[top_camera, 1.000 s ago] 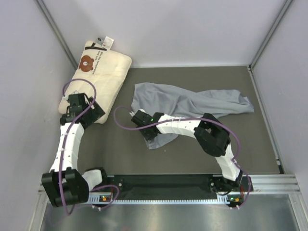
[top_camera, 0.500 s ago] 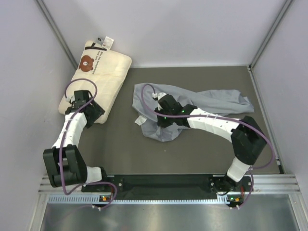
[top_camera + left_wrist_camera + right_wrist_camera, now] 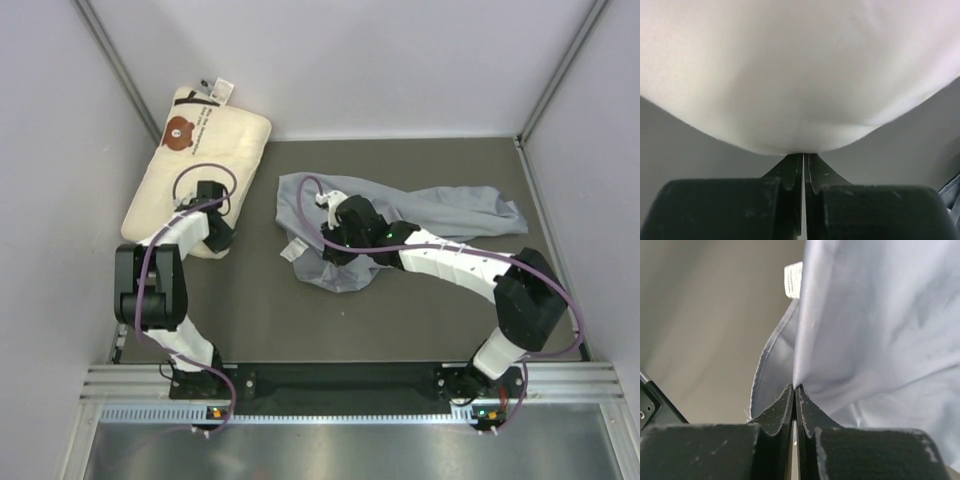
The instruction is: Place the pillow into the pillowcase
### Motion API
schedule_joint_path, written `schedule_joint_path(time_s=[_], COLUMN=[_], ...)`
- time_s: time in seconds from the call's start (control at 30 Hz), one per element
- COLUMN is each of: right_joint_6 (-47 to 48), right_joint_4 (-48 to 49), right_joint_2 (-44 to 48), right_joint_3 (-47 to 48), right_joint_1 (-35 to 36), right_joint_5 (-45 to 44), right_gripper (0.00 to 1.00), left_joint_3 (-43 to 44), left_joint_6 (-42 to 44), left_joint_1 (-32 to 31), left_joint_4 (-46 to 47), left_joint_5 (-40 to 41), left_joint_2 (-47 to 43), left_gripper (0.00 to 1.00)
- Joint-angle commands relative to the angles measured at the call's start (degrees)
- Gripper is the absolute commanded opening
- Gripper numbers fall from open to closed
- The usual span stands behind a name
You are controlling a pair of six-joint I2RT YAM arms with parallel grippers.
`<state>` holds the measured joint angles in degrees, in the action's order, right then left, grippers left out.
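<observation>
1. Two arm bases sit on a metal rail (image 3: 560, 378) at the near edge of a dark grey tabletop (image 3: 400, 320), which is enclosed by pale walls (image 3: 400, 60).
2. The right gripper (image 3: 794, 389) reaches left, its jaws pinched on a fold of the crumpled grey-blue fabric pillowcase (image 3: 450, 210) at mid-table.
3. The left gripper (image 3: 803, 159) is closed on the near edge of the plump cream quilted pillow (image 3: 205, 140) in the far-left corner.

In the left wrist view, the plump cream quilted rectangular pillow (image 3: 800, 75) ran off the top, left and right edges, with its print out of sight. From above, its dark lettering (image 3: 203, 127) was too small to read. The fingertips of the left hand (image 3: 803, 159) and the right hand (image 3: 794, 390) lay hidden under their own wrists. The thin grey-blue fabric pillowcase (image 3: 880, 330) was cut off by the right wrist view's top and right edges, and the print on its small white tag (image 3: 793, 280) was blurred.
</observation>
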<state>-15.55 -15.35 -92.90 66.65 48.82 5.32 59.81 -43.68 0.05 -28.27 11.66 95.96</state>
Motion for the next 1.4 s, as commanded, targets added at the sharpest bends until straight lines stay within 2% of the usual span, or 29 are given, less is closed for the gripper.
schedule_joint_path(time_s=[0.0, 0.1, 0.27, 0.43, 0.5, 0.57, 0.6, 0.63, 0.67, 0.7, 0.77, 0.93, 1.0, 1.1, 1.13, 1.23, 1.37], right_joint_6=[2.19, 1.76, 1.14, -0.61, -1.23, -2.20, -2.72, -2.90, -2.99, -3.17, -3.52, -4.23, -3.88, -3.26, -3.08, -2.99, -3.52], right_joint_4=[4.63, 6.30, 9.19, 11.84, 12.54, 12.80, 12.81, 12.81, 12.72, 12.63, 12.63, 11.32, 8.77, 6.57, 5.96, 3.41, 2.61], right_joint_2=[3.78, 4.66, 5.98, 8.79, 9.23, 9.58, 9.84, 10.19, 10.46, 10.64, 11.08, 9.59, 8.97, 8.18, 8.09, 8.00, 7.91], right_joint_3=[-1.08, -2.84, -4.51, -7.76, -8.73, -9.26, -9.35, -9.44, -9.70, -9.79, -10.05, -9.53, -8.21, -7.94, -8.03, -8.29, -9.87], right_joint_1=[-0.83, -1.27, -1.36, -1.97, -2.32, -2.94, -3.20, -3.64, -3.73, -3.82, -4.34, -5.57, -5.58, -5.66, -5.58, -5.58, -5.49], right_joint_5=[1.09, 1.97, 1.80, 0.13, -0.31, -0.14, -0.05, 0.21, 0.13, -0.05, -0.05, 0.65, 0.92, 0.65, 0.65, -0.31, -0.32], right_gripper=[0.00, 0.00, 0.00, 0.00, 0.00, 0.00, 0.00, 0.00, 0.00, 0.00, 0.00, 0.01, 0.05, 0.11, 0.11, 0.11, 0.11], left_joint_3=[2.51, 2.33, 5.29, 14.88, 19.28, 21.65, 22.62, 24.37, 28.83, 30.87, 33.60, 29.23, 24.76, 16.15, 14.30, 8.84, 3.74], left_joint_6=[-2.19, -5.60, -12.30, -15.12, -15.90, -15.30, -12.25, -11.17, -9.94, -7.84, -4.68, 3.15, 5.35, 7.99, 8.43, 9.31, 7.83], left_joint_1=[-3.91, -8.66, -17.17, -24.74, -25.54, -25.89, -25.89, -25.89, -25.89, -25.89, -25.55, -20.64, -17.56, -8.52, -4.23, 2.72, 8.11], left_joint_4=[1.56, 0.42, 1.99, 1.12, 1.11, 4.96, 6.29, 5.43, 0.20, -2.64, -7.91, -11.71, -13.55, -12.17, -11.81, -11.28, -10.93], left_joint_5=[4.32, 9.51, 9.08, 14.09, 11.21, 7.52, 5.76, 4.78, 5.47, 7.13, 11.97, 14.17, 12.96, 6.20, 5.14, 1.27, -0.59], left_joint_2=[-2.17, -6.82, -10.18, -6.76, -3.95, -1.32, -0.26, 0.71, 2.63, 3.17, 2.57, -4.54, -8.76, -14.21, -15.09, -17.04, -17.65], left_gripper=[0.00, 0.00, 0.00, 0.00, 0.00, 0.00, 0.16, 0.37, 0.53, 0.75, 0.85, 0.87, 0.89, 0.99, 0.99, 0.99, 0.99])
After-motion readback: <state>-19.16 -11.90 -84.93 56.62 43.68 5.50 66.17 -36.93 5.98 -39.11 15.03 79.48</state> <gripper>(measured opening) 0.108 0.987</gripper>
